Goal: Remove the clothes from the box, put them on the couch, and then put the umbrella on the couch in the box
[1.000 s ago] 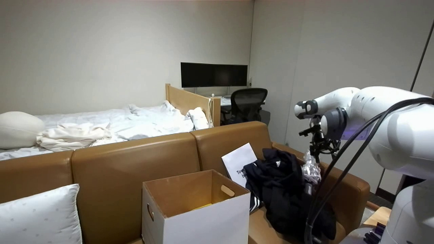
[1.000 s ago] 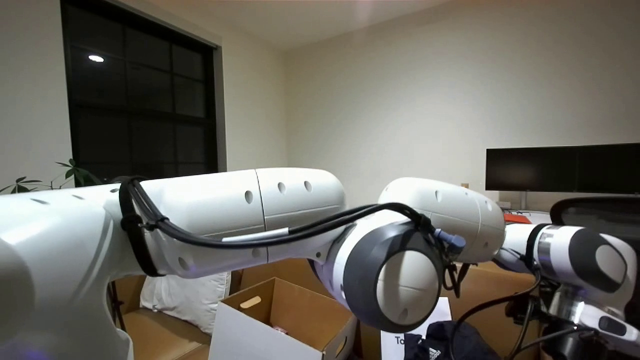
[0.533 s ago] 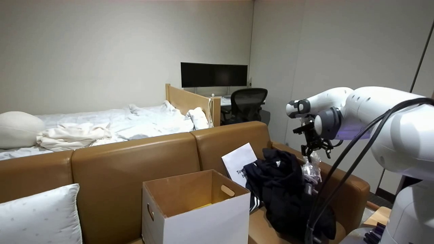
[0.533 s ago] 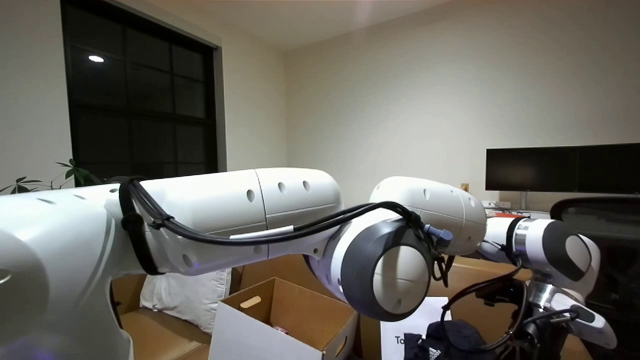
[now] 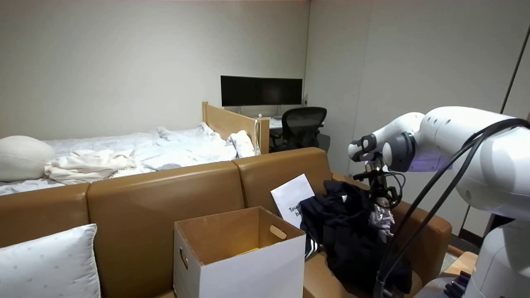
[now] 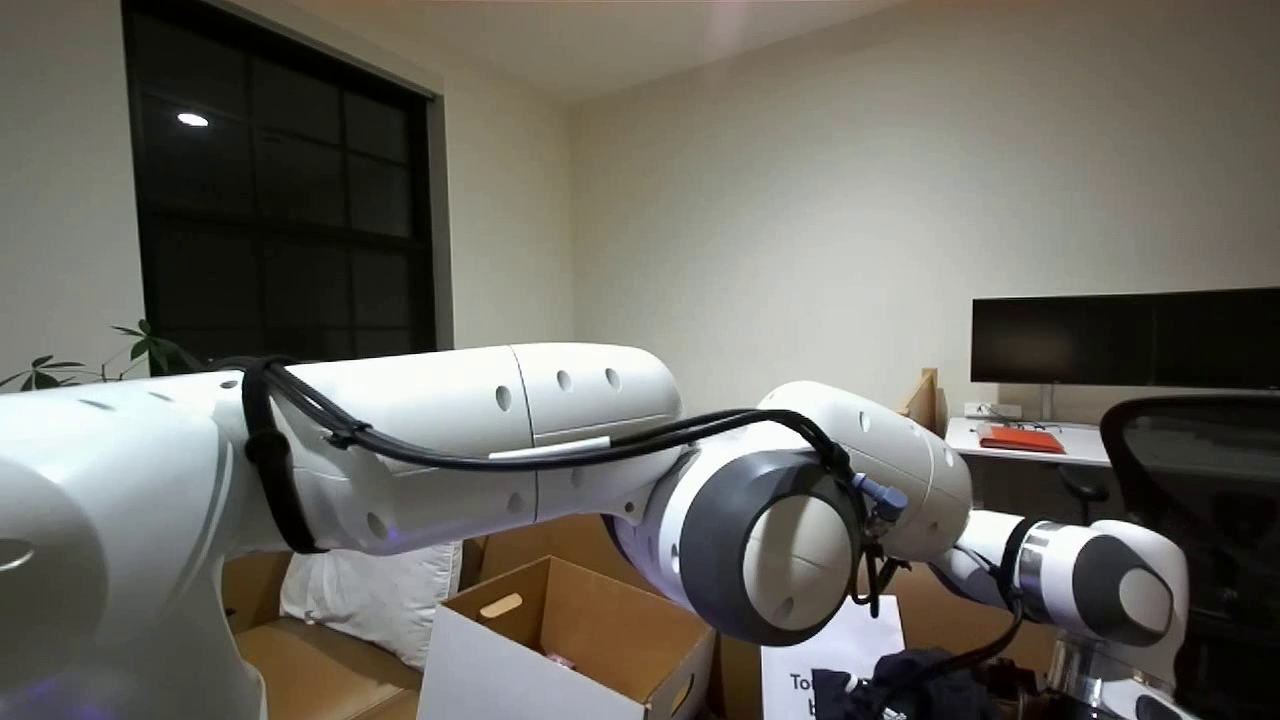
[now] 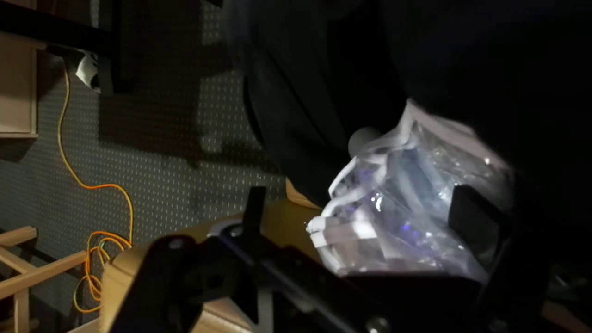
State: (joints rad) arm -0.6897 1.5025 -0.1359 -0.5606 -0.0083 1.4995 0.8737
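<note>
**Gripper spread wide over clear plastic**

On the couch, black clothes lie heaped near the armrest, the plastic beside them; a printed sheet leans behind. The white box stands before the backrest. In an exterior view the arm covers part of the couch. The jaws stand well apart, plastic showing between; contact cannot be told.

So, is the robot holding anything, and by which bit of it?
Nothing is held: the gripper stands open in the wrist view, with shiny clear plastic showing between its jaws. Whether either jaw touches it, I can't tell.
</note>
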